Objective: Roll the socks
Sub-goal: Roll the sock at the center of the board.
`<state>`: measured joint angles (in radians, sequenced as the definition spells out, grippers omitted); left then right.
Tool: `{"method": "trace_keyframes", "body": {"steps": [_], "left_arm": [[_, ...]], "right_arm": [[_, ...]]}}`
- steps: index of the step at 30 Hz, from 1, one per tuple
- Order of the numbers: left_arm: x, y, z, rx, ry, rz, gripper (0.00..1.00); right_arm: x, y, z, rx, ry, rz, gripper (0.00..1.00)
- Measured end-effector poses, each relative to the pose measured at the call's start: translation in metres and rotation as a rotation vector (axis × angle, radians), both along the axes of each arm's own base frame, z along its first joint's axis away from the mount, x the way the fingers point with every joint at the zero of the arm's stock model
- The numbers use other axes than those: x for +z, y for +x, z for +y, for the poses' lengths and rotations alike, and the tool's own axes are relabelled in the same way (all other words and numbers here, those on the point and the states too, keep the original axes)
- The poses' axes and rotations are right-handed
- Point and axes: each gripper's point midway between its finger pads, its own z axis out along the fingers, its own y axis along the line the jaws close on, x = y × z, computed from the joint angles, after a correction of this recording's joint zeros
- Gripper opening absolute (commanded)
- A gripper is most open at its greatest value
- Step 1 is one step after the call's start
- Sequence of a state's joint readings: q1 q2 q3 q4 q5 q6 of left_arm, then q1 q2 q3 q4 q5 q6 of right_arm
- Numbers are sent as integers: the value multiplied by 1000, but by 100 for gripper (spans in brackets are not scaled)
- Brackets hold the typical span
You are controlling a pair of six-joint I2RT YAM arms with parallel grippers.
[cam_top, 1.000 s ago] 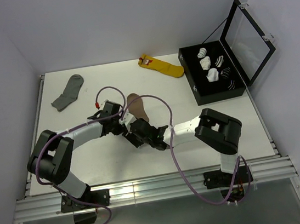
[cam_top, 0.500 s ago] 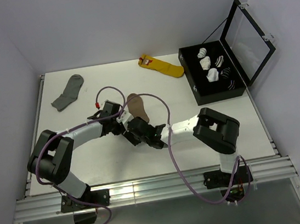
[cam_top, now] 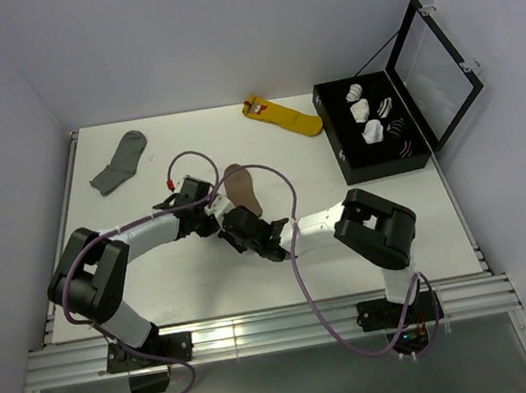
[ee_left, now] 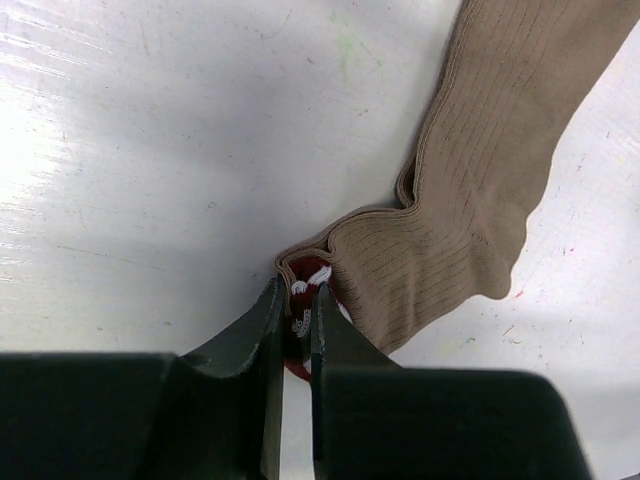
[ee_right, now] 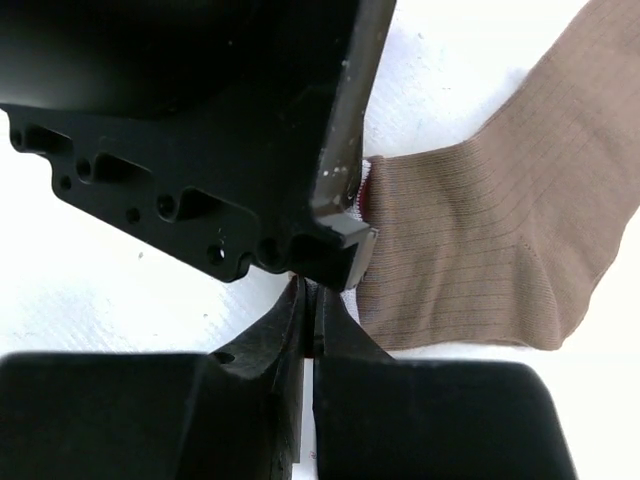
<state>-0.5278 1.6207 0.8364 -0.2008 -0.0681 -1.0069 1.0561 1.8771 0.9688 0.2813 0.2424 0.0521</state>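
Observation:
A tan-brown sock (cam_top: pixel 241 188) lies flat at the middle of the white table, its dark red and white cuff at the near end. My left gripper (ee_left: pixel 298 292) is shut on that cuff (ee_left: pixel 312 278), which bunches the fabric there; the sock's body (ee_left: pixel 490 170) stretches away to the upper right. My right gripper (ee_right: pixel 308 290) is shut, its tips tucked right under the left gripper's finger (ee_right: pixel 345 190) beside the cuff end of the sock (ee_right: pixel 480 250). Whether fabric is pinched between the right jaws is hidden. From above, both grippers (cam_top: pixel 216 220) (cam_top: pixel 232 230) meet at the cuff.
A plain grey sock (cam_top: pixel 121 162) lies at the back left and a yellow sock with a red tag (cam_top: pixel 284 116) at the back middle. A black box (cam_top: pixel 348 161) with its lid raised stands at the right, holding several rolled socks.
My right gripper has shut its jaws and crept slightly left toward the cuff. The left gripper and the sock have stayed put.

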Motion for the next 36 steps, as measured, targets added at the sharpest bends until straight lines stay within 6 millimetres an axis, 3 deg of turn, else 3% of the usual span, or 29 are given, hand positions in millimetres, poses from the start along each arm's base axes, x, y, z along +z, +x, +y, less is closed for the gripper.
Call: {"method": "trace_keyframes", "body": {"steps": [3, 6, 9, 15, 19, 26, 36], "left_arm": [[1, 0, 2, 8, 5, -3, 27], [5, -1, 6, 24, 7, -19, 49], [9, -6, 11, 49, -10, -44, 58], [9, -16, 21, 103, -51, -93, 64], [18, -23, 29, 137, -99, -176, 69], [40, -14, 23, 139, -192, -303, 67], [13, -9, 15, 124, -183, -252, 63]], "right_arm": [[-1, 0, 1, 4, 20, 24, 0], [0, 1, 4, 13, 77, 89, 0], [2, 4, 6, 15, 148, 178, 0], [3, 17, -4, -8, 348, 427, 0], [0, 23, -10, -10, 463, 577, 0], [-3, 26, -10, 29, 632, 815, 0], [-3, 27, -13, 34, 690, 945, 0]]}}
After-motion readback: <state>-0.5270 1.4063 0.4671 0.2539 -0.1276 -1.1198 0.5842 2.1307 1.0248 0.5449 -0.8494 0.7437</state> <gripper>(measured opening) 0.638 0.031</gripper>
